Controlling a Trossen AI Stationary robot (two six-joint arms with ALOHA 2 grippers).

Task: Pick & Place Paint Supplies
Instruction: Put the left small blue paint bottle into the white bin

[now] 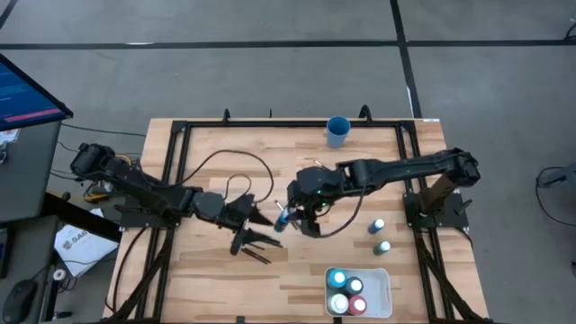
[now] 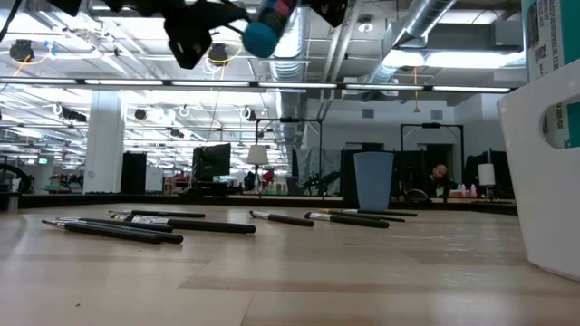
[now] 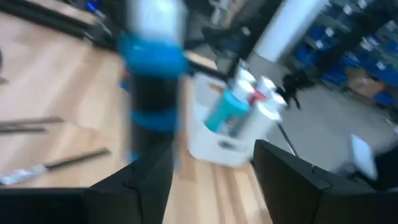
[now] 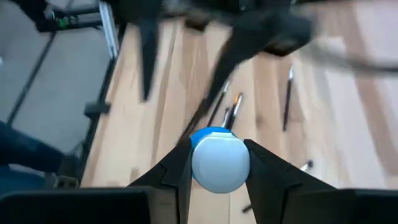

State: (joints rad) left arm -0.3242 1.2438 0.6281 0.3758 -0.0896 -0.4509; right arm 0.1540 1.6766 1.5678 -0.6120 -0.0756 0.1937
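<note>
High view: the right gripper (image 1: 290, 216) hangs over the middle of the wooden worktop (image 1: 216, 279), its jaws closed on a blue paint bottle (image 1: 281, 217) with a pale cap. The right wrist view shows this plainly, with both dark fingers (image 4: 177, 171) pressed against the sides of the bottle's rounded cap (image 4: 219, 160). The left gripper (image 1: 267, 219) sits just beside it, facing the same bottle; in the left wrist view its jaws stand apart, with the blurred bottle (image 3: 152, 81) just ahead of one finger, and no grip by this gripper can be made out. Dark paintbrushes (image 1: 252, 241) lie scattered on the wood beneath and near the left gripper, and the low view shows them lying flat (image 2: 136, 226). A white tray (image 1: 382, 279) near the worktop's front edge holds several bottles (image 1: 346, 292). Two more small bottles (image 1: 379, 226) stand between the tray and the right arm. A blue cup (image 1: 337, 131) stands at the far edge.
</note>
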